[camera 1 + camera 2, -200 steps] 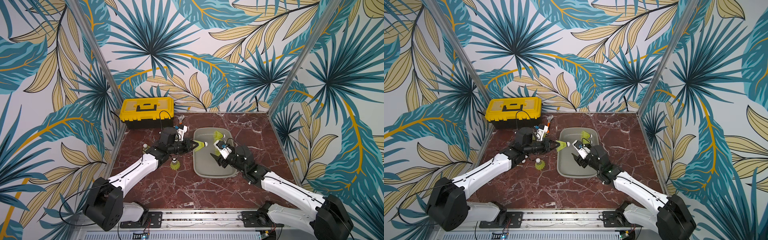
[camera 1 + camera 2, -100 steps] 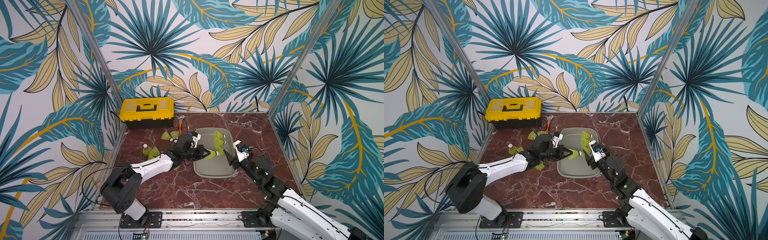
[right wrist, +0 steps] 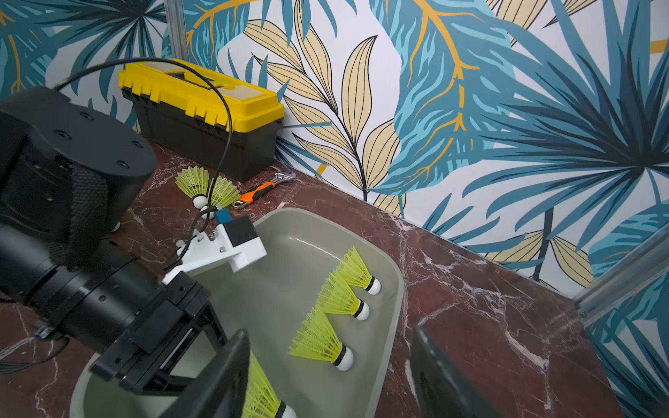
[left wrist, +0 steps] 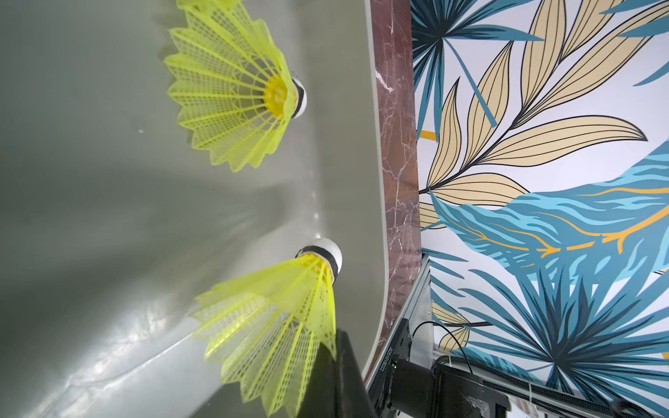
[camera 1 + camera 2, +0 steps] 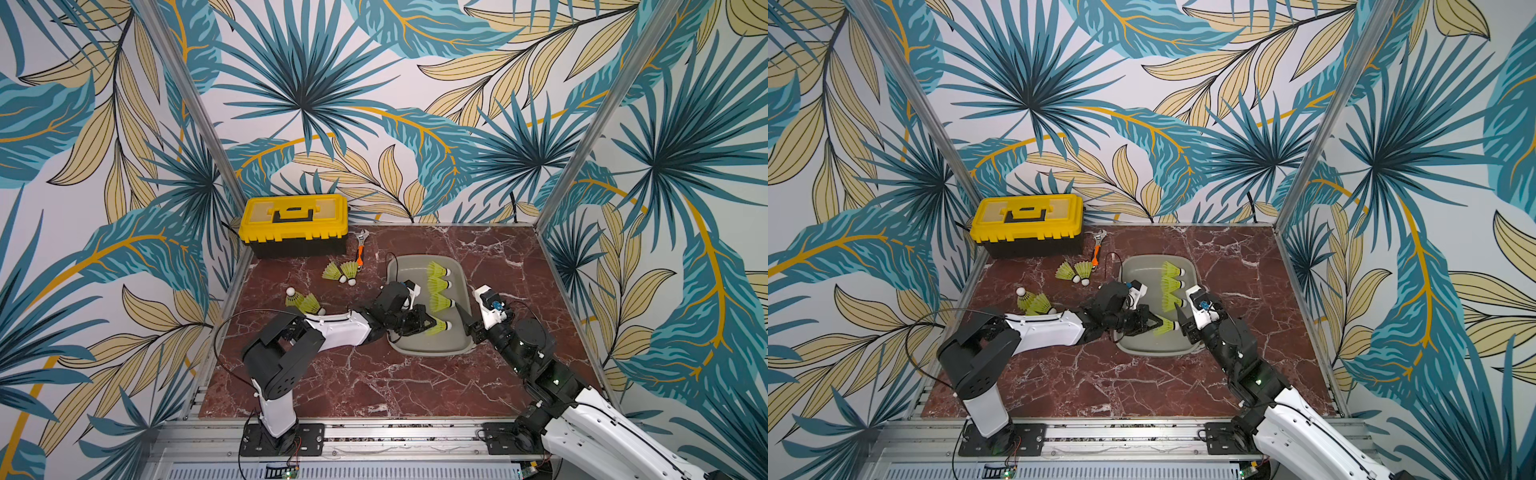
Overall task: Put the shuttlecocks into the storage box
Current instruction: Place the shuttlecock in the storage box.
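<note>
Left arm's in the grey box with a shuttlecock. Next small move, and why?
Probably open the left gripper: it is shut on the shuttlecock by its skirt, low inside the storage box, in line with three shuttlecocks lying there.

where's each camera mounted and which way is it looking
Top views: high over the front rail, side by side, looking down at the table, storage box, left arm and right arm.
Left wrist: on the left arm, facing into the box; one left gripper finger shows against the held shuttlecock.
Right wrist: on the right arm, facing the toolbox across the box; open right gripper and left arm show.
Shared: both wrist views catch that shuttlecock.
</note>
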Robot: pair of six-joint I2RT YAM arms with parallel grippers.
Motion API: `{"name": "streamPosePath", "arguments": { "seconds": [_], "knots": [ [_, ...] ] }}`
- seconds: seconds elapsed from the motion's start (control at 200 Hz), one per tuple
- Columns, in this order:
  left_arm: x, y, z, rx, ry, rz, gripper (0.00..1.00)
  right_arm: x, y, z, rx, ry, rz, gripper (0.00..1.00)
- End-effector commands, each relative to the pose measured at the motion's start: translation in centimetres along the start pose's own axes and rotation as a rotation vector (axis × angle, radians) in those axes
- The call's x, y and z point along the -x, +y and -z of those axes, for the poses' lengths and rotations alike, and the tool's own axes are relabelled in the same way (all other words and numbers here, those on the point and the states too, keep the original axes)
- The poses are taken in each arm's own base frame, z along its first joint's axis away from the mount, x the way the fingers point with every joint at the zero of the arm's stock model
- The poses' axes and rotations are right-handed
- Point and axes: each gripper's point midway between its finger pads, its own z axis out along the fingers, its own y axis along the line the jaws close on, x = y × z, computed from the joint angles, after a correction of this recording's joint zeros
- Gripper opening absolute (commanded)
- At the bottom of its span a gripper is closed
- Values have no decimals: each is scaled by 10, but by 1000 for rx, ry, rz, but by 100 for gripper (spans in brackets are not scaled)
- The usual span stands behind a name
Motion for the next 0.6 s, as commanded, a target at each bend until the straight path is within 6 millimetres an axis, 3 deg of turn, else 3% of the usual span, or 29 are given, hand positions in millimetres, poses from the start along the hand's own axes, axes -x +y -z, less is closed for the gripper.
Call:
{"name": "streamPosePath", "arguments": {
  "seconds": [0.0,0.596],
  "knots": [
    [18,-26,-4,-58,-51,-34,0,-14,-1,1,-13,32,-4,70],
    [28,-12,-31,-36,-56,-6,0,-24,-1,-1,-28,48,0,70]
  ]
}}
